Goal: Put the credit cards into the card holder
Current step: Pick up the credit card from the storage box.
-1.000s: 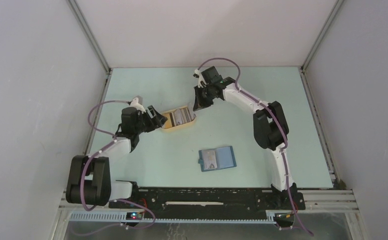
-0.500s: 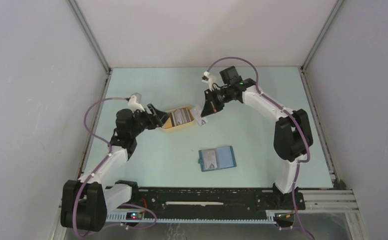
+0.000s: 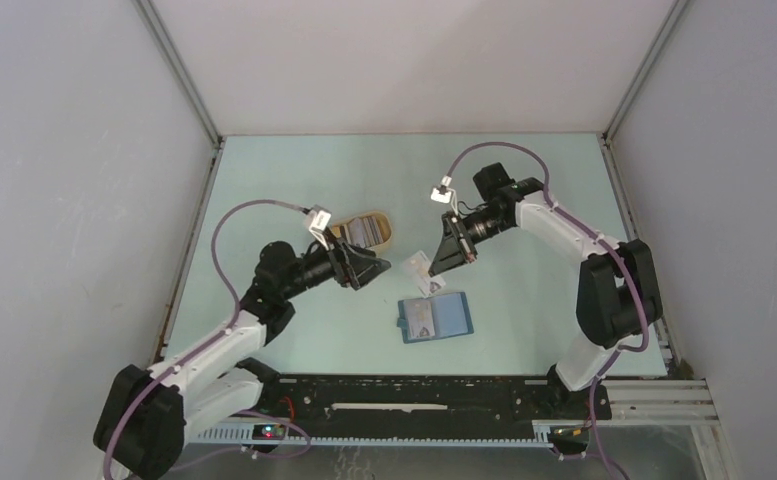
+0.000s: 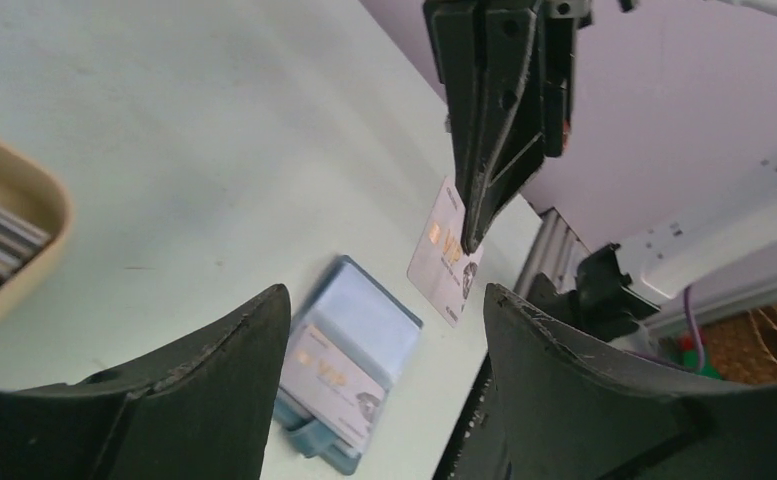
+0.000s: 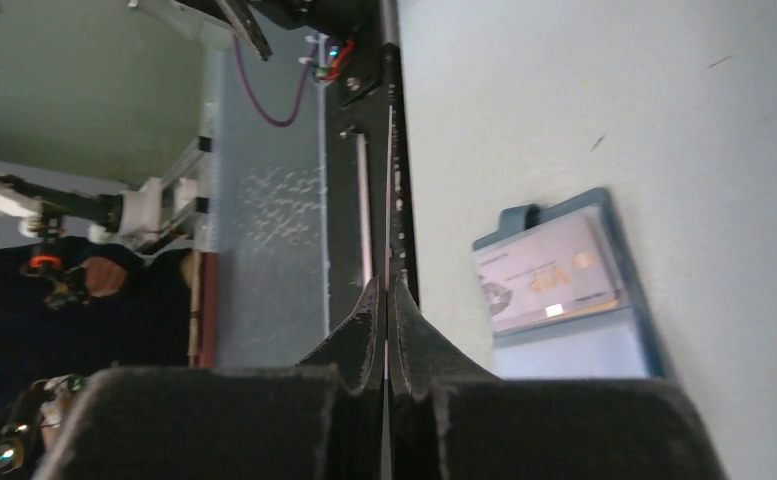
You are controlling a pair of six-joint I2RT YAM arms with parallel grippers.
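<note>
- R gripper [image 3: 436, 266]: fingers pressed tight on one pale card [image 3: 416, 265], held tilted off the table [image 3: 524, 210], just beyond the far-left corner of the card holder [image 3: 448, 316].
- Holder lies open and flat, w/ a slotted card [image 3: 422, 318] in its left half.
- L gripper [image 3: 364, 270]: spread wide, nothing btw the fingers, aimed at the R one.
- Other cards [image 3: 367, 230] sit in the tan tray [image 3: 390, 238], well apart from the holder.

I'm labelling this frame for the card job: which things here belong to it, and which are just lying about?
Belongs to the job:
- card pinched in the right gripper
- cards stacked in the tan tray
- open card holder, one card already in it

Just there:
- tan tray itself
- white power strip in the background
</note>
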